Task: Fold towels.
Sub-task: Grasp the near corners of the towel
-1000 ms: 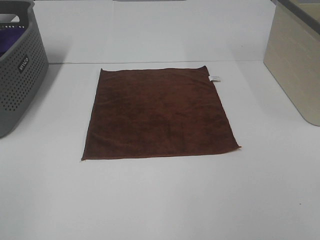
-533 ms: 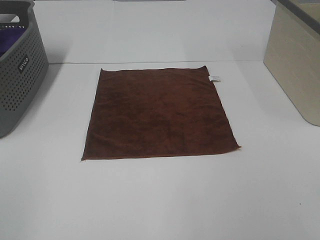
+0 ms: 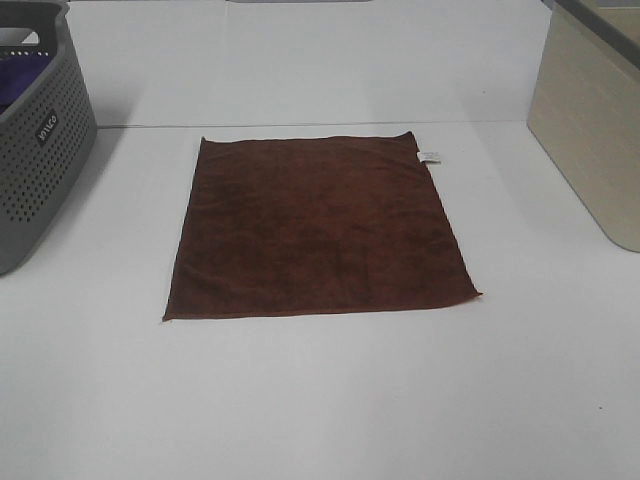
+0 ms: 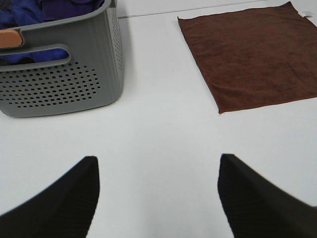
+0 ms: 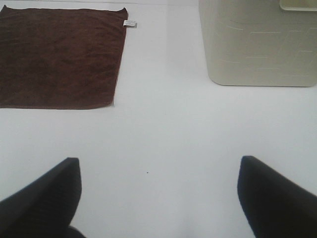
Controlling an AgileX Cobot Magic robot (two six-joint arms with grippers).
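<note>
Black ribbed fingers [image 4: 69, 198] of the left hand [image 4: 157, 166] are seen spread wide apart above the bare desk [image 4: 158, 129], and nothing is held between them. The right hand [image 5: 158, 163] is likewise opened and empty. Neither hand is caught in the high view.

From the left hand the towel [image 3: 318, 228] is found at about one o'clock, well apart; from the right hand it is found at about eleven o'clock. It is laid flat and fully spread at the middle of the desk, with its white label [image 3: 429, 155] at the one o'clock corner. A grey basket [image 3: 35, 150] is placed at ten o'clock of it, a beige bin [image 3: 590, 130] at two o'clock.

Over the last second nothing has been moved and no edge has been lifted. Folding is therefore judged as not yet begun.
</note>
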